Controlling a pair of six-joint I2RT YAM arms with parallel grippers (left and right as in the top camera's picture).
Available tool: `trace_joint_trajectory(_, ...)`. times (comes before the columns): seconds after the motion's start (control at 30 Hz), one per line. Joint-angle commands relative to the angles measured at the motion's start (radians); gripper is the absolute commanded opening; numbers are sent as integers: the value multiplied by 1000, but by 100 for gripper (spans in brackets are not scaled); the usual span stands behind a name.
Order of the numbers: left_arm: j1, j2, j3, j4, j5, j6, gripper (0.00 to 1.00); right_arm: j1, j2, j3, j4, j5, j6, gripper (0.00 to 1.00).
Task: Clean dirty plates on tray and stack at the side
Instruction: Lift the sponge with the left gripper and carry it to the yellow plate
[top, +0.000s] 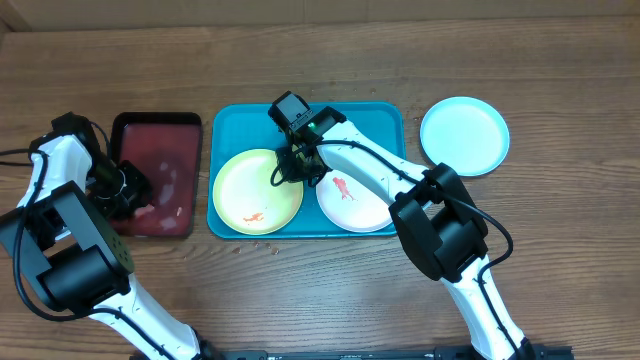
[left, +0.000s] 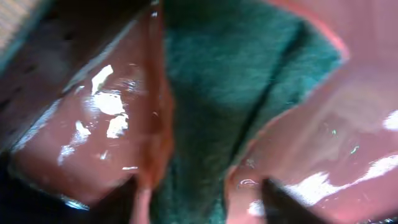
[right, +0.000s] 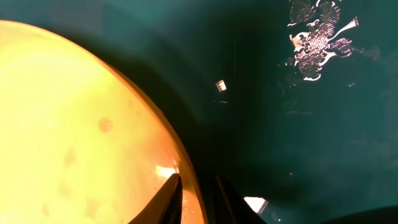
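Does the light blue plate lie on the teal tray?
No, the blue plate lies on the table, to the right of the tray and apart from it.

Both look the same from overhead: left arm (top: 50, 165) and right arm (top: 375, 165) are glossy white rounded links with chunky black joint housings, and thin black cables loop along each. The right one has a boxy black wrist block (top: 291, 108) at its far end. Its fingers (right: 169, 202) are dark tapered tips.
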Motion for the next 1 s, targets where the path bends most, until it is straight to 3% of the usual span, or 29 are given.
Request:
trace_joint_trajectory(0.0,-10,4,23,31,25,67,95,2,24,-38,-5,24,-3,20)
trace_joint_trajectory(0.23,-10,5,23,108,-95,72,95,2,24,-38,-14,25,-7,20)
trace_joint_trajectory(0.4,-15,5,21,107,-65,72,66,2,24,-38,3,24,-7,20)
trace_joint_trajectory(0.63,-16,5,28,114,-63,71,6,2,24,-38,-4,24,-6,20)
trace_joint_trajectory(0.83,-16,3,151,-5,-46,71,4,2,24,-38,-3,24,-6,20)
trace_joint_trajectory(0.97,-16,-1,290,-142,72,73,4,2,24,-38,-3,25,-6,20)
